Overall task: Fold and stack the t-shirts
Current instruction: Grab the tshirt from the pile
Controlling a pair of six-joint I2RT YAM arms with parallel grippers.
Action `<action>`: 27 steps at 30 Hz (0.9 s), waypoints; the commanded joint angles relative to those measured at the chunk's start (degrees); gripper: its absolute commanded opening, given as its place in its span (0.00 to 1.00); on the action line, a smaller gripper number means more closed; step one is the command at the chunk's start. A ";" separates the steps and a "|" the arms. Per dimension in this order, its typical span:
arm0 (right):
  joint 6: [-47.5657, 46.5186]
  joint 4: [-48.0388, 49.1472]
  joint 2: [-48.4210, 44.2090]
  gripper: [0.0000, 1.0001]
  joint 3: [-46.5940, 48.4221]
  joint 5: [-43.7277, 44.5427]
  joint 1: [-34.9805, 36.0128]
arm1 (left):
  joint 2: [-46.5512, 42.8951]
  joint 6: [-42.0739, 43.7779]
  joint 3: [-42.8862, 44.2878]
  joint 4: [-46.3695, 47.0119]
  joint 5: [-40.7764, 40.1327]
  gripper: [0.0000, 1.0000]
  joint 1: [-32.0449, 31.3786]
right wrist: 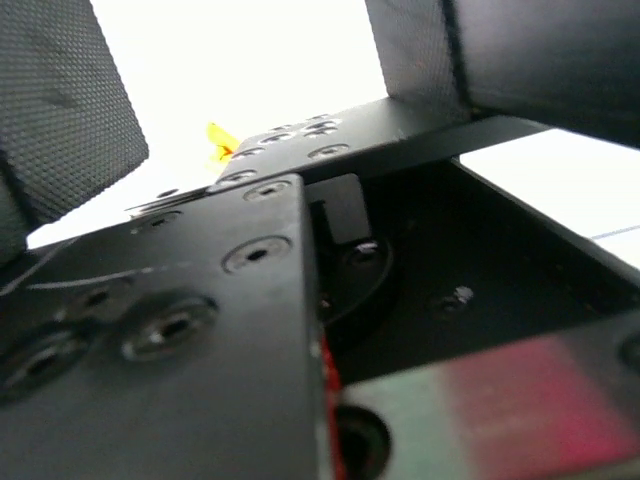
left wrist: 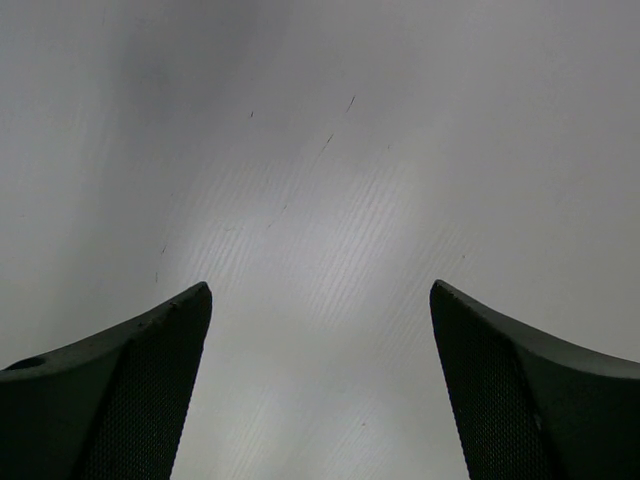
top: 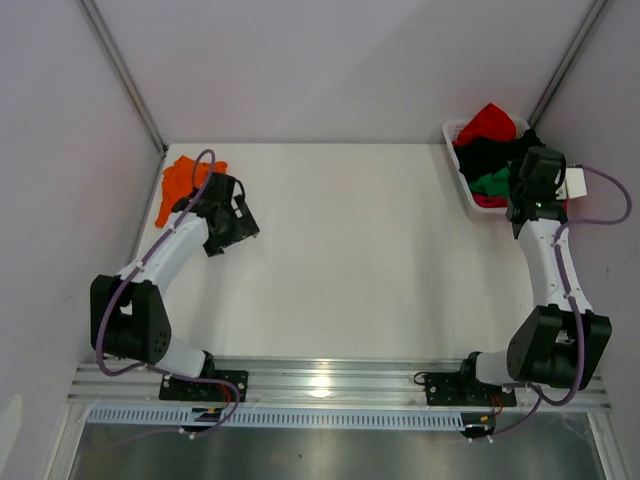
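orange shirt point(top: 182, 182): lies crumpled on the far left corner of the table point(top: 380, 250), just beside the left wrist and not held.
other shirts: a red shirt point(top: 487, 122), a black shirt point(top: 485, 155), a green shirt point(top: 493, 182) and a magenta shirt point(top: 487, 201) are heaped in the basket point(top: 452, 130). the red one is on top at the far end, and the magenta one shows only as a strip at the near end.
basket: white, at the far right corner of the table.
left gripper point(left wrist: 320, 290): jaws wide apart with nothing between them. the wrist view shows only bare table under it.
left arm point(top: 170, 255): the elbow is folded back near the base. the forearm reaches forward and inward, and the gripper end points toward the middle of the table, away from the orange shirt.
right gripper point(right wrist: 262, 115): its fingers point(right wrist: 60, 110) stand apart and nothing is clamped. behind them the wrist view shows black metal parts with screws.
right arm point(top: 548, 260): the elbow is low near the base. the forearm goes almost straight forward, and the wrist is over the near right edge of the basket.
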 commanded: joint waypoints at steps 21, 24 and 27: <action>0.03 12.68 17.69 0.62 0.63 -17.95 -2.39 | 1.38 -0.39 -0.46 1.32 -1.09 0.91 -0.42; -0.41 12.41 19.36 0.62 2.22 -17.60 -2.48 | 1.47 -0.30 -0.46 1.32 -1.44 0.91 -0.51; -0.50 12.50 20.15 0.62 2.92 -17.33 -2.48 | 1.56 -0.21 -0.46 0.80 -2.06 0.91 -0.42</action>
